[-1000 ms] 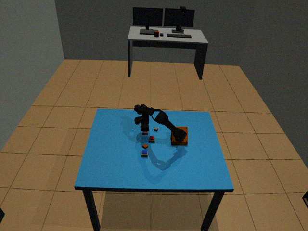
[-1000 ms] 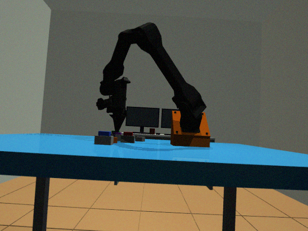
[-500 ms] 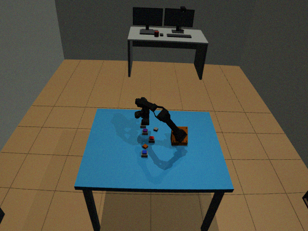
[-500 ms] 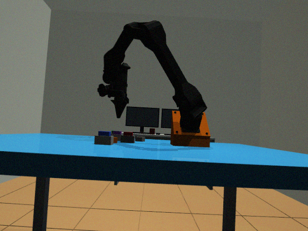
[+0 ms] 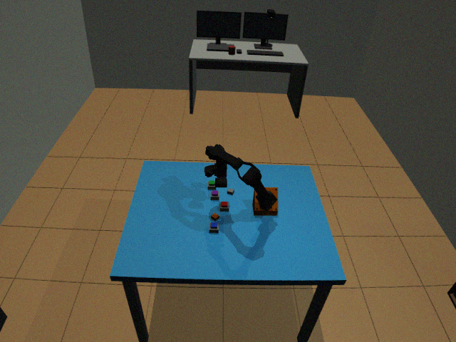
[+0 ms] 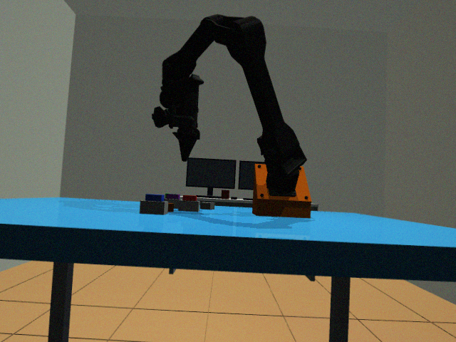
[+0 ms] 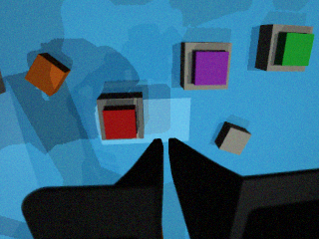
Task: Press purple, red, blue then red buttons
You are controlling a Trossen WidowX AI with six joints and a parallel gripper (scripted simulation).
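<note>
Top: my gripper covers the spot at 3 o'clock of the green button, fingertips hidden under my wrist. Purple button, red button, orange block, blue button run toward 6 o'clock; grey block sits beside purple. Wide blue table margin to every edge

Exterior: gripper hangs well above the buttons; blue button, purple and red overlap, hard to separate. Green hidden

Wrist: my fingers are pressed together on nothing, tips at 4 o'clock of the red button. Purple button at 1 o'clock, clear of me. No writing readable
</note>
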